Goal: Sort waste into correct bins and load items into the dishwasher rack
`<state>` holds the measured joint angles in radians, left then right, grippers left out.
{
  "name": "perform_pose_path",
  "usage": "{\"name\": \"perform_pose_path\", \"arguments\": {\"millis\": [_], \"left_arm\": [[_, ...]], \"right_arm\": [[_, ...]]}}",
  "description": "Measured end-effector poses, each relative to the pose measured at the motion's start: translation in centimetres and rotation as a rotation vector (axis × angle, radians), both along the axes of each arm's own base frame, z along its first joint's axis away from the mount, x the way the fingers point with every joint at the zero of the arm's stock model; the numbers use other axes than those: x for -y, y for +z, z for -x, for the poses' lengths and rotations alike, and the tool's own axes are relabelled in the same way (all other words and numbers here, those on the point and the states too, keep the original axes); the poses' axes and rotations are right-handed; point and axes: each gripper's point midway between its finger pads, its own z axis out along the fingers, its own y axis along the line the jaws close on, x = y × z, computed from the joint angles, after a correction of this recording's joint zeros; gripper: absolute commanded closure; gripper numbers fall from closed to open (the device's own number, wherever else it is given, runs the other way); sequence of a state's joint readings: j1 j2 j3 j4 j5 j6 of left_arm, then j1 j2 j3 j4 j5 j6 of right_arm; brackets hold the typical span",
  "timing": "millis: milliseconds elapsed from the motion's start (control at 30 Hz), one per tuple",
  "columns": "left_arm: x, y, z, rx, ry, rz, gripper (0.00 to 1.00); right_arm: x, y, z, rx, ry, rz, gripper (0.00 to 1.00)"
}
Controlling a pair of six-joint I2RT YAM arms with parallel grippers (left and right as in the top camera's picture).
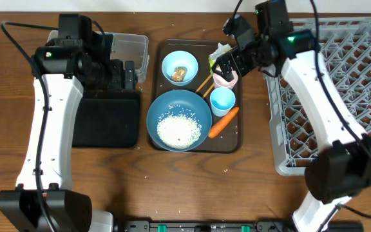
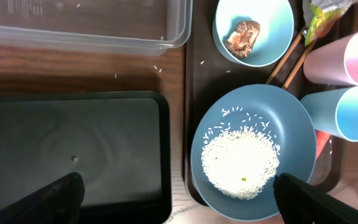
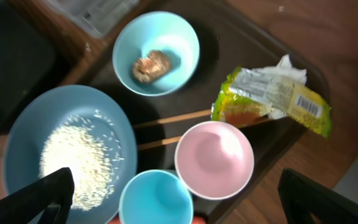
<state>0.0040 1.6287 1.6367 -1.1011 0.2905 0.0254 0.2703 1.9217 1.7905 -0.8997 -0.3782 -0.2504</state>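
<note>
Overhead, right gripper (image 1: 220, 64) spread wide, seemingly above pink cup (image 1: 227, 80)

A dark-blue bowl (image 2: 294, 121), white rice (image 2: 238, 163), a pink cup (image 3: 214, 159), a light-blue cup (image 3: 156, 198), an orange carrot (image 1: 223, 122) and a yellow-green wrapper (image 3: 260, 99) are shown.

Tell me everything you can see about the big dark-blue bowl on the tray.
The large dark-blue bowl is round, smooth and plain, plastic or glazed by its look. It stands upright on the near left part of the brown serving tray. It holds a mound of white rice with loose grains scattered around the mound. The orange carrot seems to rest against its right rim. The light-blue cup stands close beside it, but contact is unclear.
</note>
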Motion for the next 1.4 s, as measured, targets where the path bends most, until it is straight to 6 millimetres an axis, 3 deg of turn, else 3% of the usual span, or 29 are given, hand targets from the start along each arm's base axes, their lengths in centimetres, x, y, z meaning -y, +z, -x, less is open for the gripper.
{"name": "perform_pose_path", "arguments": {"millis": [133, 367, 733, 967, 1167, 1400], "left_arm": [[0.0, 0.0, 0.0, -0.007, 0.024, 0.01, 0.02], [0.0, 0.6, -1.3, 0.047, 0.039, 0.02, 0.02], [0.0, 0.8, -1.7, 0.065, 0.048, 0.025, 0.02], [0.0, -0.2, -1.9, 0.038, 0.048, 0.025, 0.02], [0.0, -2.7, -2.3, -0.032, 0.049, 0.023, 0.02], [0.0, -3.4, -2.3, -0.053, 0.049, 0.023, 0.02]], "right_arm": [[0.7, -1.4, -1.6, -0.009, -0.048, -0.012, 0.11], [4.0, -3.9, -3.1, -0.115, -0.228, -0.037, 0.29], [2.5, -5.1, -1.6, -0.21, -0.367, 0.005, 0.35], [4.0, -6.2, -0.6, -0.228, -0.528, 0.143, 0.41], [4.3, -6.3, -1.2, -0.181, -0.605, 0.181, 0.47], [5.1, -8.7, -0.5, -0.222, -0.66, 0.214, 0.5]]}}
